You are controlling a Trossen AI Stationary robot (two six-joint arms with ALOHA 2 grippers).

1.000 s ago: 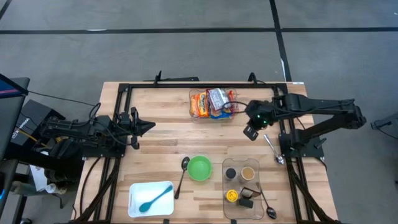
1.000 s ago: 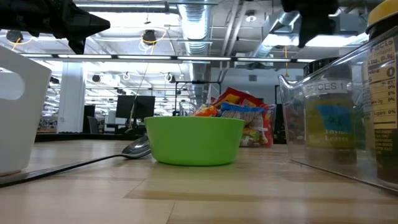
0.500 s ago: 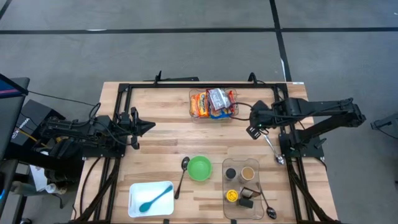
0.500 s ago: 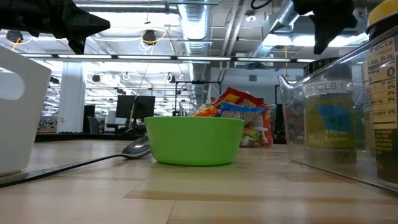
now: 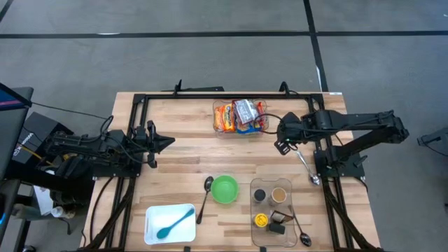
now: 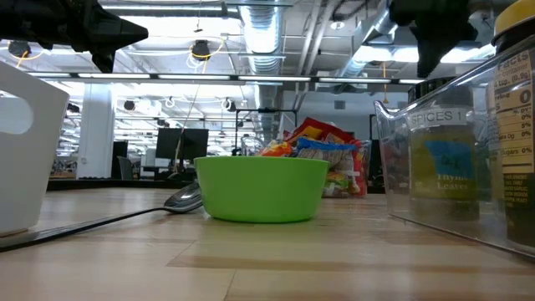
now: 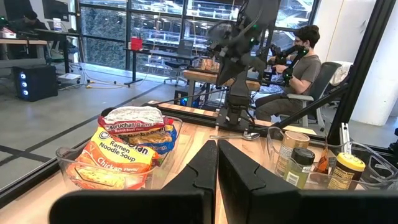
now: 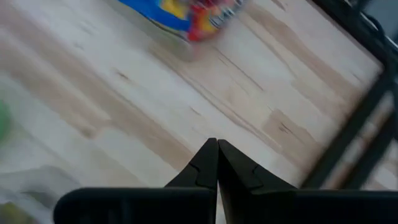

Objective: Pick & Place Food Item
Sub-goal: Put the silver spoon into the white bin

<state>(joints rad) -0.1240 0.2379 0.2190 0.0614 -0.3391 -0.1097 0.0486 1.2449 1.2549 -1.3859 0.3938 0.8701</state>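
Several food packets, among them an orange ramen packet, lie piled in a clear tub at the far middle of the table; the low view shows the tub behind the green bowl. My right gripper hangs shut above the bare wood just right of the tub, slanting steeply down, with nothing between its fingers. A blurred corner of the tub shows ahead of it. My left gripper waits shut and level over the table's left side, pointing across the table toward the right arm.
A green bowl sits at the near middle with a metal spoon beside it. A white tray with a teal spoon is near left, a clear spice bin near right. Another spoon lies at the right rail. A person sits beyond the table.
My right gripper has tipped further downward and rolled about its own axis while staying above the wood just right of the tub. It has stayed shut. The left arm and all things on the table have kept still.
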